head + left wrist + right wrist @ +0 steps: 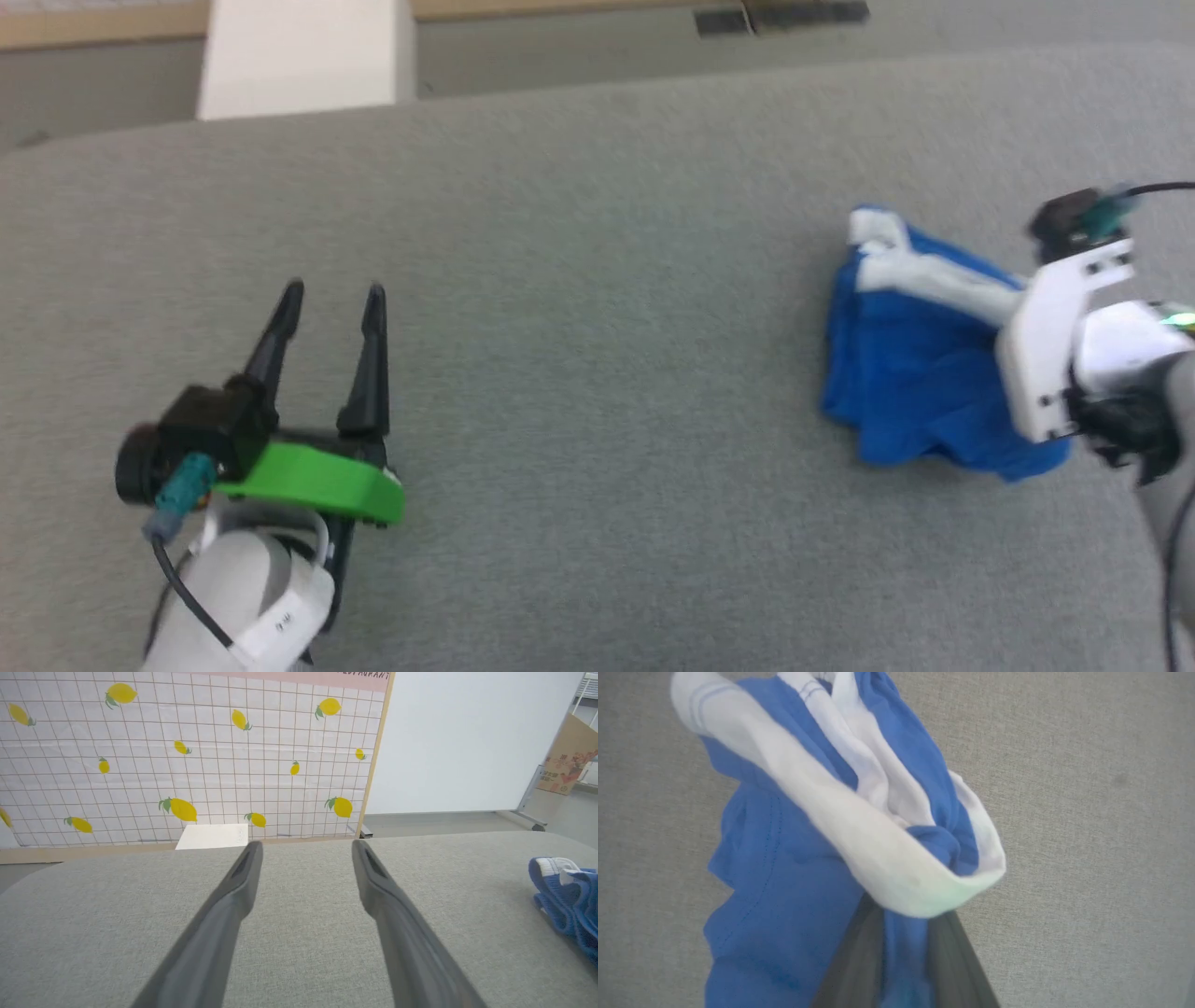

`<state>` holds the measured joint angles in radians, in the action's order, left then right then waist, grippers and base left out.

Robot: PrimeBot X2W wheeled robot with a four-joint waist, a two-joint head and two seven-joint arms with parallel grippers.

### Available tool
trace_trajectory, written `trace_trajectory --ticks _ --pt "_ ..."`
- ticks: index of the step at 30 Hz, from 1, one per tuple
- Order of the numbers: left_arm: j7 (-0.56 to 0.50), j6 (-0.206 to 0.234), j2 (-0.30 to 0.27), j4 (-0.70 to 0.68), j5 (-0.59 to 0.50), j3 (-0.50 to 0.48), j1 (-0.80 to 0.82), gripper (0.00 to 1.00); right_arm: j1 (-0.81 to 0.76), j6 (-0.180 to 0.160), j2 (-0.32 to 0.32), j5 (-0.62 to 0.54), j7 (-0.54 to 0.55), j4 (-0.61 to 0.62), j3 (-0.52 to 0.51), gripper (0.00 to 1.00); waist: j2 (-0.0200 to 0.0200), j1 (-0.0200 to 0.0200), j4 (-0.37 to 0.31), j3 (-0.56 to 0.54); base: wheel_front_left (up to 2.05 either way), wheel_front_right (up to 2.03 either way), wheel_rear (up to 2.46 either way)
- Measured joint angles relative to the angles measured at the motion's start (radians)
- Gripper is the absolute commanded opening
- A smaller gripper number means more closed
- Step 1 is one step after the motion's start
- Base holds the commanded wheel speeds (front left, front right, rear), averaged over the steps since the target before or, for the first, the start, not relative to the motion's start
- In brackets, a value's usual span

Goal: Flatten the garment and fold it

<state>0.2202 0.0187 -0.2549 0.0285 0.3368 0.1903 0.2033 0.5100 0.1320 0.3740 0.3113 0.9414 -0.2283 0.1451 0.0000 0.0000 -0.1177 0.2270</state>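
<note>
Head view: a grey cloth-covered table [597, 233] spans the scene. At the lower left, the left gripper [334, 289] hovers over bare cloth, its two dark fingers spread apart and holding nothing. Far to the right, well apart from it, the blue shorts [906, 373] sit bunched in a heap with a white band across the top, and the right arm [1055, 345] reaches into them from the right edge. Left wrist view: the two spread fingers point across the empty grey surface toward a wall panel [187, 756] printed with lemons, with a cardboard box [567, 760] at the far right; the shorts show at the right edge. Right wrist view: the right gripper [903, 956] has its fingers drawn close together, pinching a fold of blue fabric between them, while a white band drapes over the fingertips and hides them.
</note>
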Motion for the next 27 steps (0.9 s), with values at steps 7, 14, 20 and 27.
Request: trace_trajectory --ticks 7,14,20,27 --pt "-0.046 -0.006 -0.055 -0.105 -0.019 -0.002 0.060 1.00 0.001 0.000 0.093 -0.013 -0.017 0.009 -0.149 0.00 0.0000 0.0000 -0.055 0.132 0.00 0.00 0.00" --pt "-0.098 -0.006 -0.120 -0.222 -0.050 -0.026 0.087 1.00 0.024 0.000 0.157 -0.079 -0.061 -0.003 -0.336 0.00 0.0001 0.0003 -0.079 0.280 0.00 0.00 0.00" --pt "-0.142 -0.005 -0.163 -0.304 -0.056 -0.048 0.089 1.00 0.072 0.000 0.179 -0.145 -0.115 -0.010 -0.448 0.00 0.0000 0.0003 -0.087 0.389 0.00 0.00 0.00" --pt "-0.176 -0.004 -0.188 -0.351 -0.057 -0.051 0.089 1.00 0.107 0.000 0.178 -0.239 -0.215 -0.045 -0.562 1.00 0.0001 0.0003 -0.082 0.475 0.00 0.00 0.00"
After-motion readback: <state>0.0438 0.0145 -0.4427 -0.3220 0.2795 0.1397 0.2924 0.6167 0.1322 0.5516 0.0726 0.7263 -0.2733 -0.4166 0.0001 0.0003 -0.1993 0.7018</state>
